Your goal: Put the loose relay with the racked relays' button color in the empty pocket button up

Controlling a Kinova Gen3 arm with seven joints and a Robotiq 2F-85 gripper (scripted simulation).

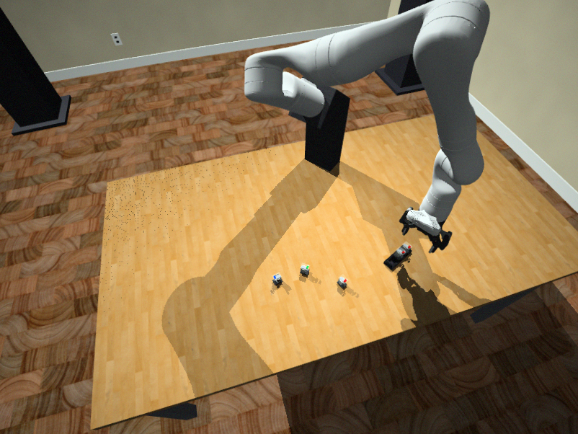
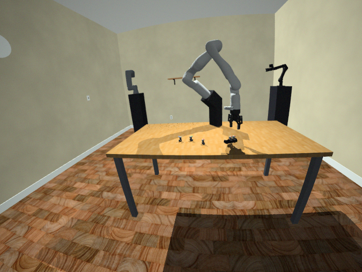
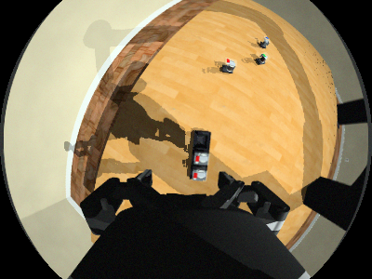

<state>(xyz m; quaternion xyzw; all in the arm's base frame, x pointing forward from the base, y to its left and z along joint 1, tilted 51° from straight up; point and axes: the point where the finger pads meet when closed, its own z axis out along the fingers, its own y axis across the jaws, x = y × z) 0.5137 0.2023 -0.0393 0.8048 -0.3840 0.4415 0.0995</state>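
Note:
The black rack (image 1: 396, 258) lies near the table's right front and holds two relays with red buttons; its pocket at the front-left end is empty. It also shows in the wrist view (image 3: 199, 154) and in the exterior view (image 2: 230, 139). Three loose relays stand to its left: one with a red button (image 1: 342, 281) (image 3: 229, 65), one with a green button (image 1: 304, 269) (image 3: 262, 59), one with a blue button (image 1: 277, 279) (image 3: 266, 42). My gripper (image 1: 424, 236) (image 2: 234, 124) hangs open and empty above the table, just behind the rack.
The arm's black base (image 1: 326, 130) stands at the back of the table. The table's front edge lies close to the rack. Black pedestals stand on the floor at the back left (image 1: 25, 89) and back right (image 2: 279, 104).

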